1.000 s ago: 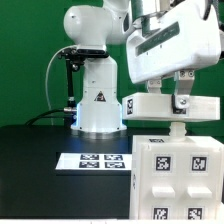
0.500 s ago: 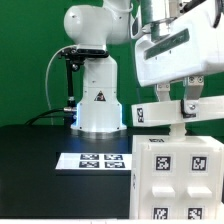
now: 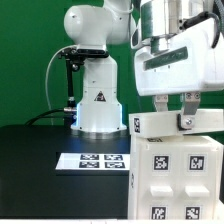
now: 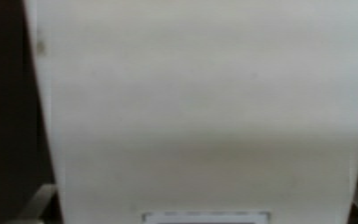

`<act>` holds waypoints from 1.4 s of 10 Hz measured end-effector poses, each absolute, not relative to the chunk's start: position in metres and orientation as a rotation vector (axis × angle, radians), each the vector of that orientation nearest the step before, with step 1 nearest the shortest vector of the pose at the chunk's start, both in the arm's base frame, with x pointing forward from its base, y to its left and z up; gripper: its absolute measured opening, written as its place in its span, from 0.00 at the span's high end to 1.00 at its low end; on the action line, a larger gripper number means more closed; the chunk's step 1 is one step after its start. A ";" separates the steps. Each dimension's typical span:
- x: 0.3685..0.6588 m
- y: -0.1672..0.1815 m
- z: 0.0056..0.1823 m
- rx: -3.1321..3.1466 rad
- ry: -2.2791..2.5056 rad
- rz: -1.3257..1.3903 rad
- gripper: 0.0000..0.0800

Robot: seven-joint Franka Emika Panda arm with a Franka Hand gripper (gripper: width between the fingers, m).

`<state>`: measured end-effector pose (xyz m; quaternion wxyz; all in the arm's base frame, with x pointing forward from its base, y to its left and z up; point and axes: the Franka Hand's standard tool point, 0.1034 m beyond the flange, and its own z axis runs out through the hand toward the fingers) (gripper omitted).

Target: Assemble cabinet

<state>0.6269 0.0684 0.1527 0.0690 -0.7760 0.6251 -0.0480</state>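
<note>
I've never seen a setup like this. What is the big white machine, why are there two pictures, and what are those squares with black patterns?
The white machine is a robot arm bolted to a dark table. One picture comes from a camera standing off to the side; the other from a camera on the arm's wrist, so close that it shows almost only a white panel. The arm's tool grips that panel from above, right over a white cabinet box. The patterned squares are tags. The flat sheet on the table is the marker board.
</note>
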 end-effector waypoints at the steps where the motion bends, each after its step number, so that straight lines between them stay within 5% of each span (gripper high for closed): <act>1: 0.628 0.068 0.152 -2.340 1.882 -0.147 0.32; 7: 0.629 0.069 0.152 -2.344 1.878 -0.151 0.32; 9: 0.629 0.069 0.152 -2.344 1.878 -0.151 0.09; 14: 0.637 0.073 0.167 -2.180 1.920 -0.169 0.00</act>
